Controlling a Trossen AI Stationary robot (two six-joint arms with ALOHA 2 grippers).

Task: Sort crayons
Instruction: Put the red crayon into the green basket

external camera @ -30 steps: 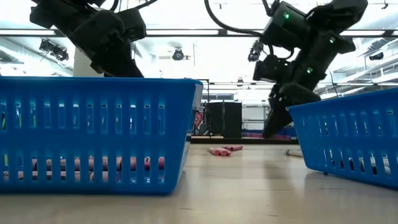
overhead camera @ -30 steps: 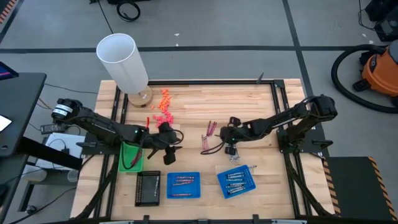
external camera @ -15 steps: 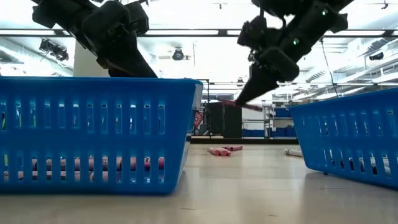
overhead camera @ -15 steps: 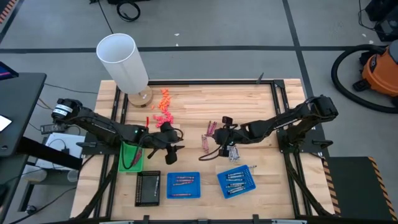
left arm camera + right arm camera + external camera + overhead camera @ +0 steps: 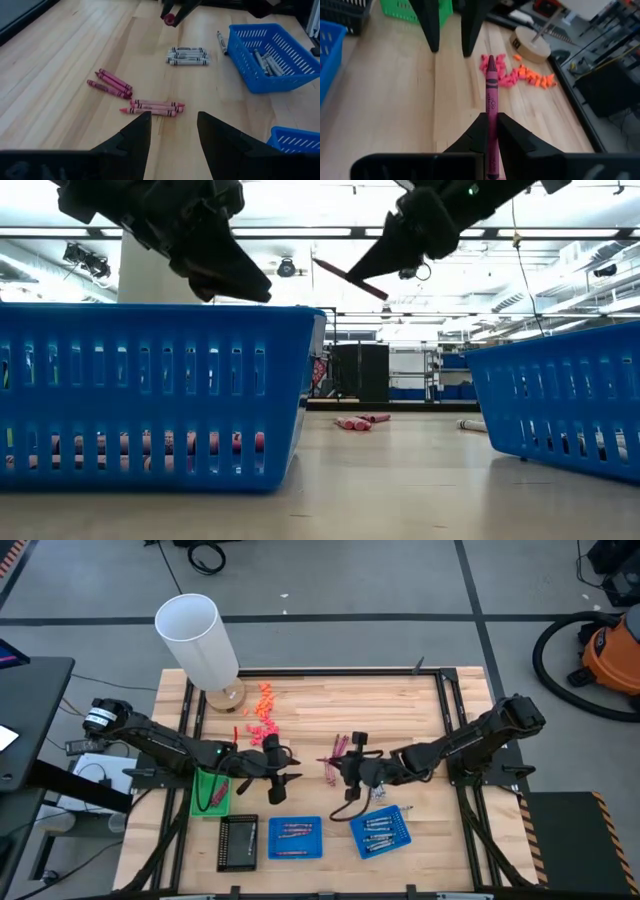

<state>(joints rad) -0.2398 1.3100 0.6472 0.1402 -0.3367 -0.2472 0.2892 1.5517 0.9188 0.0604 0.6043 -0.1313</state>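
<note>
since a second ago, right end effector [image 5: 490, 131] has lifted toward nine o'clock, clenched on a magenta crayon [image 5: 491, 85]; left end effector [image 5: 172, 131] still part open.

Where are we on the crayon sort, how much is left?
Done: some crayons already lie in the two blue baskets. In hand: the right gripper is shut on a magenta crayon, lifted off the table; the left gripper is open. Left: loose crayons and grey crayons on the table.

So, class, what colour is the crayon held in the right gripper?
Maroon-magenta crayon, clearest in the right wrist view.
</note>
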